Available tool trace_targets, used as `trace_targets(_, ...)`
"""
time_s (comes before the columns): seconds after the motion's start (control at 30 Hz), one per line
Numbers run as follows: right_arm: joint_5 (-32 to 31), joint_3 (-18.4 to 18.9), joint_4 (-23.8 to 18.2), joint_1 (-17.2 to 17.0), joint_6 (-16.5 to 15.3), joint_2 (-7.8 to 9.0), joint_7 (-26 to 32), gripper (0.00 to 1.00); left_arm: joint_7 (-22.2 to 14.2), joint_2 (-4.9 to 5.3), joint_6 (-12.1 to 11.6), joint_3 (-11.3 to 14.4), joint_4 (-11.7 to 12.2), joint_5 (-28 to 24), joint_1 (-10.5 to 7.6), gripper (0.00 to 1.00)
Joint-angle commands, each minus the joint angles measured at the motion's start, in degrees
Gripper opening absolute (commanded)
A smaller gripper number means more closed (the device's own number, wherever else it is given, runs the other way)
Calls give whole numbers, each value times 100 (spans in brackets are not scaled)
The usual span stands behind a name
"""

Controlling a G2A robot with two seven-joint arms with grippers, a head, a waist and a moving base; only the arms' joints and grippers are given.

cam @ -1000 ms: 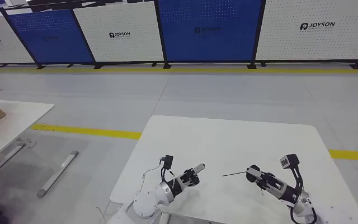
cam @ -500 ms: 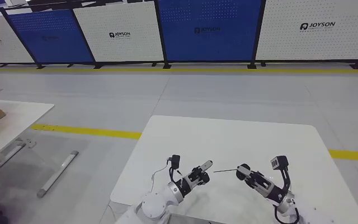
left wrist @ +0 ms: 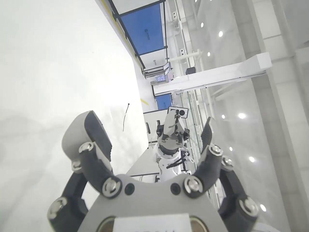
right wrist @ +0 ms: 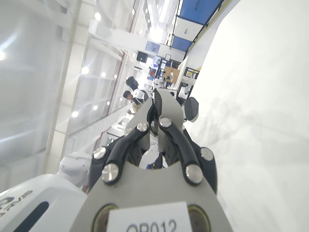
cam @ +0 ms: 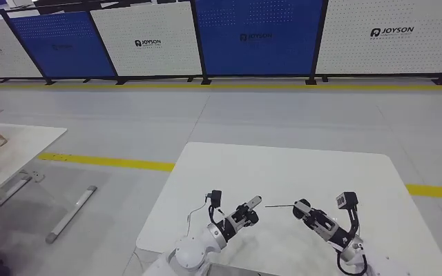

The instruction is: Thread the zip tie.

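By the near edge of the worktop [cam: 290,165], a little left of its middle, the left claw [left wrist: 149,118] hangs over the surface. Its jaws are spread wide with nothing between them, and it faces across towards the other arm. Between the two arms the zip tie [cam: 280,205] pokes out roughly level over the worktop. It is a thin black strap, and its free end stops just short of the left claw. To the right, the right claw [right wrist: 155,96] is pinched tight. The strap juts from its tip, so I take it the strap is what it grips. Which end carries the locking head I can't make out from here.

The tie looks feather-light, narrow and springy rather than stiff. The long unsupported part would likely wobble and bend away when nudged, and smooth nylon tends to slide between pads. I'd take hold across its flat faces, close to the free end, leaving only a short stub to steer.
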Motion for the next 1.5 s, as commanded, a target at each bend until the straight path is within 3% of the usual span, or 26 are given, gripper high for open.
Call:
trace_targets(0.0,81,-15,53,14,-26,-30,-253,0,142,-23,-96,25,14,-134,-37,100)
trace_targets(0.07,63,-66,92,18,-88,-71,-584,0,271,-52,-305,88,32,-210,-84,100)
trace_targets(0.13,21,-112,116,34,-75,-94,-729,0,393,-85,-224,190,103,-214,-181,100)
trace_targets(0.53,21,-112,116,34,-75,-94,-729,0,425,-94,-194,237,104,-160,-199,100)
trace_targets(0.67,-333,-253,39,85,118,-151,-1197,0,591,-151,-180,454,190,-47,-334,100)
trace_targets(0.83,-655,-465,-8,177,238,-218,-1489,0,838,-257,-111,689,373,-288,-620,100)
trace_targets(1.17,-655,-465,-8,177,238,-218,-1489,0,886,-269,-177,705,385,-285,-638,100)
trace_targets(1.23,-655,-465,-8,177,238,-218,-1489,0,858,-291,-133,739,458,-316,-748,100)
trace_targets(1.37,-655,-465,-8,177,238,-218,-1489,0,1029,-399,17,900,874,-462,-1175,100)
trace_targets(1.47,-655,-465,-8,177,238,-218,-1489,0,1151,-436,112,982,979,-441,-1264,100)
